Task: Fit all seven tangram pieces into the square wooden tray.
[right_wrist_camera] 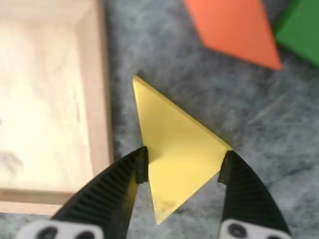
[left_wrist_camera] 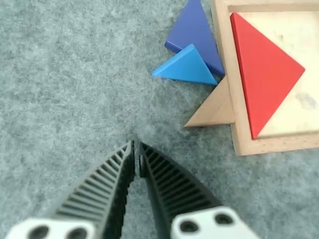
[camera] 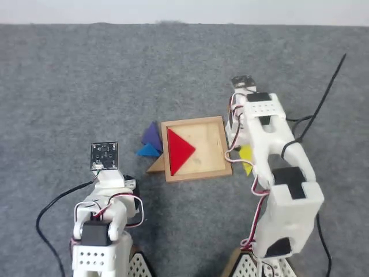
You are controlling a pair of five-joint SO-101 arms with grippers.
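The square wooden tray (camera: 218, 167) lies mid-table with a large red triangle (camera: 180, 150) in its left half. A purple triangle (camera: 152, 134), a blue triangle (camera: 148, 150) and a plain wooden triangle (camera: 157, 166) lie against the tray's left outer side. In the right wrist view, my right gripper (right_wrist_camera: 183, 164) is part open around a yellow triangle (right_wrist_camera: 174, 144) just outside the tray wall (right_wrist_camera: 102, 99), one finger on each edge. My left gripper (left_wrist_camera: 135, 145) is shut and holds nothing. It hovers over bare carpet, short of the wooden triangle (left_wrist_camera: 212, 107).
An orange parallelogram (right_wrist_camera: 232, 27) and a green piece (right_wrist_camera: 299, 30) lie on the carpet beyond the yellow triangle. The right arm (camera: 271, 138) hangs over the tray's right side. A black cable (camera: 323, 104) trails off to the right. Grey carpet covers the table.
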